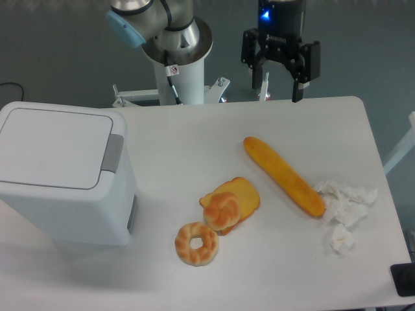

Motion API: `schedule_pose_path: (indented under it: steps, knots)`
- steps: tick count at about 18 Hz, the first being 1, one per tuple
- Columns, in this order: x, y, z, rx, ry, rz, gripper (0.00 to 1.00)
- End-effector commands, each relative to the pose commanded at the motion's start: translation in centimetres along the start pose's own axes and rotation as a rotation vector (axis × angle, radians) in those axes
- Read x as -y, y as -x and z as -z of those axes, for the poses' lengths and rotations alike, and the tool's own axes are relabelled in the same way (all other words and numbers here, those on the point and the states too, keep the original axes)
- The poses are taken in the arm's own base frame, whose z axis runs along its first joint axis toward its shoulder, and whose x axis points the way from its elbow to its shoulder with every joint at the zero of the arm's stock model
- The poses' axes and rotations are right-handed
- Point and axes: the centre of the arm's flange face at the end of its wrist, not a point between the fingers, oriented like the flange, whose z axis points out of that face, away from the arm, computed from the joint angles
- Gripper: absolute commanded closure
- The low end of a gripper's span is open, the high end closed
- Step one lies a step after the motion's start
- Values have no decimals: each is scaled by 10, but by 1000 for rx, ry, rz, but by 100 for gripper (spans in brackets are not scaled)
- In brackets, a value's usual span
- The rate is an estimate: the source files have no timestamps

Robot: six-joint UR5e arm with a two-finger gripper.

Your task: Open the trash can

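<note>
Trash can (61, 175) seen far left, lid shut. Gripper (281, 87) hung at table (194, 136) back edge, jaws spread wide, nothing held.

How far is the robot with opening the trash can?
Nothing looks done: the trash can has its lid flat and closed, grey tab untouched. Nothing is in hand: the claw hangs open and empty over the table's far edge, away from the can. Left: reach the tab, press it, lid up.
</note>
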Motion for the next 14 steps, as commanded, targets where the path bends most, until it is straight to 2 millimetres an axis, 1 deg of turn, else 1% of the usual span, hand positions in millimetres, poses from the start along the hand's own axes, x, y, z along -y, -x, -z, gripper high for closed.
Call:
schedule_pose_path:
  steps: [5, 7, 8, 11, 14]
  knots:
    - [2, -4, 3, -2, 7, -2, 0]
    - [8, -8, 2, -11, 2, 6, 0]
    - [9, -9, 2, -11, 2, 36, 0]
    - [19, -15, -4, -26, -8, 86, 0]
    - [22, -15, -6, -28, -14, 87, 0]
